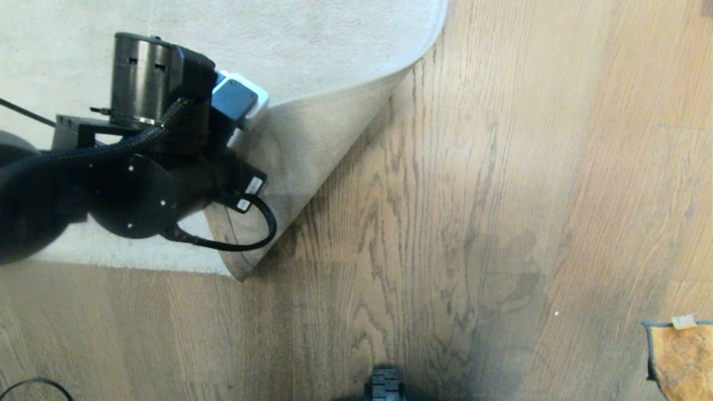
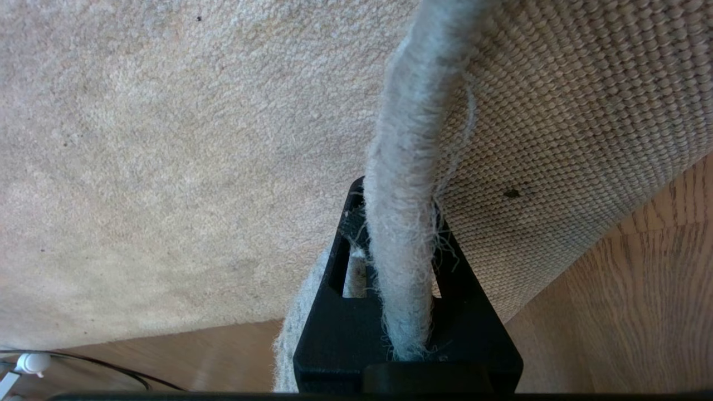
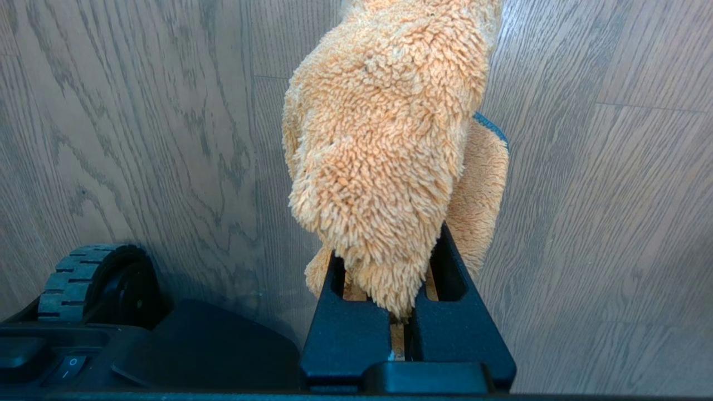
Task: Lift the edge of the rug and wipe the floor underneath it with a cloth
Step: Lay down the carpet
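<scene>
In the head view my left arm (image 1: 145,150) reaches over the pale grey rug (image 1: 312,33) and holds its corner folded back, so the beige woven backing (image 1: 312,150) faces up. The left wrist view shows my left gripper (image 2: 396,223) shut on the fuzzy rug edge (image 2: 412,111). Bare wood-grain floor (image 1: 445,223) lies beside the raised flap. The orange-tan cloth (image 1: 682,359) with dark edging and a white tag shows at the lower right. My right gripper (image 3: 390,250) is shut on the cloth (image 3: 384,156), which hangs above the floor (image 3: 585,223).
A wheel of my base (image 1: 384,387) shows at the bottom edge, and also beside the right gripper as the wheel (image 3: 83,278) with a switch panel (image 3: 67,365). A thin cable (image 2: 83,365) lies on the floor near the rug's border.
</scene>
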